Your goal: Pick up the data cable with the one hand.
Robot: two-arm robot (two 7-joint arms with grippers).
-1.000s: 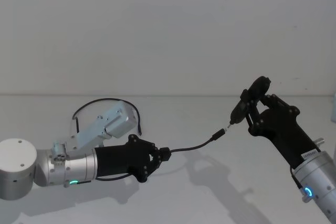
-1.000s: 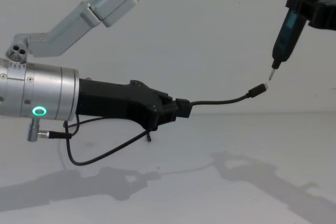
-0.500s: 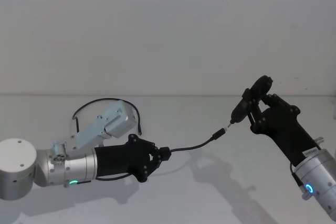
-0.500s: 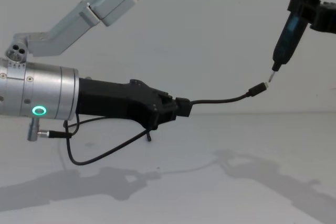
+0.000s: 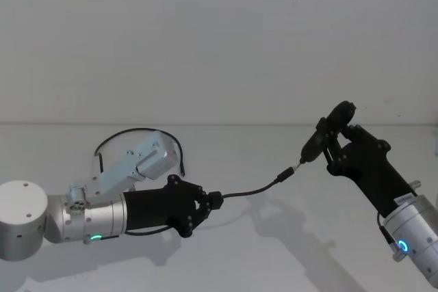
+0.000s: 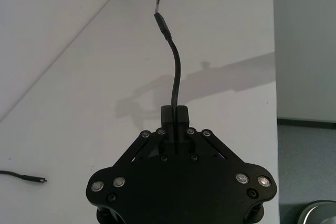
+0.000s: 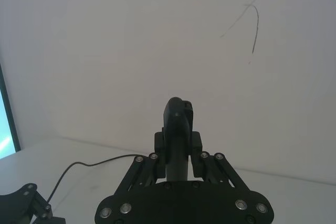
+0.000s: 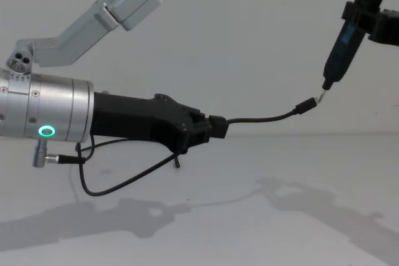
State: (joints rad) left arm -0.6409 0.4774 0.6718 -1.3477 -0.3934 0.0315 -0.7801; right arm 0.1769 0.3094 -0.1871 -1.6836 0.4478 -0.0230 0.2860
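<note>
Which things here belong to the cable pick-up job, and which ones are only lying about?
Belongs to the job:
- data cable, one end raised off the table
- left pincer, shut on the cable

Not part of it:
- right pincer, gripping a slim black tool whose pin tip is at the cable's free plug
- short stub wire at the left wrist

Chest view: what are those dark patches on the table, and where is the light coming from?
In the chest view they are soft grey shadows on the table, cast by both arms and the things they hold, so the light falls from above. In the left wrist view, similar shadows lie beside the cable.
</note>
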